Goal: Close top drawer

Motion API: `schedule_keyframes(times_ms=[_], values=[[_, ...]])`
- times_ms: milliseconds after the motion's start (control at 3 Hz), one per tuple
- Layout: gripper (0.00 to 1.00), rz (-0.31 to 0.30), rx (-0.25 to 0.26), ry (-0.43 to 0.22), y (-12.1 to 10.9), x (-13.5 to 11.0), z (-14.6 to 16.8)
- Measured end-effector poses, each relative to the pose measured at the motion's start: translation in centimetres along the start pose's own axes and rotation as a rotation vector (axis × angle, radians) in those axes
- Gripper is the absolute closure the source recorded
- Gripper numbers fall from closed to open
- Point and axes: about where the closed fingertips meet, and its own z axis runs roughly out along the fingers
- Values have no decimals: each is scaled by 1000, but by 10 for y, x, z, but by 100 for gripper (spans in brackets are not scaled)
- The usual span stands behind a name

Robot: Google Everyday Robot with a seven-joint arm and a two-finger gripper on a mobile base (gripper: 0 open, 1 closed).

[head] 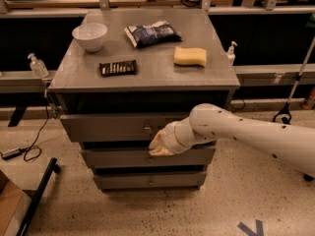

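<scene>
The top drawer [108,127] is a wide grey front with a small metal knob [147,129] at its centre. It stands pulled out a little from the grey cabinet [147,77], with a dark gap above it. My gripper [157,144] is at the end of the white arm [246,132], which reaches in from the right. It sits just below and right of the knob, against the drawer's lower edge.
On the cabinet top lie a white bowl [89,35], a dark snack bag [152,33], a yellow sponge [190,56] and a dark bar [118,68]. Two narrower drawer fronts [123,159] sit below. Sanitizer bottles [37,66] stand on side rails. A cable lies on the floor at left.
</scene>
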Motion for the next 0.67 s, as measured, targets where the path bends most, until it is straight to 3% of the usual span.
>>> schedule_keyframes(times_ms=[333, 667], values=[[0, -1, -5, -2, 1, -1, 2], [0, -1, -5, -2, 1, -1, 2]])
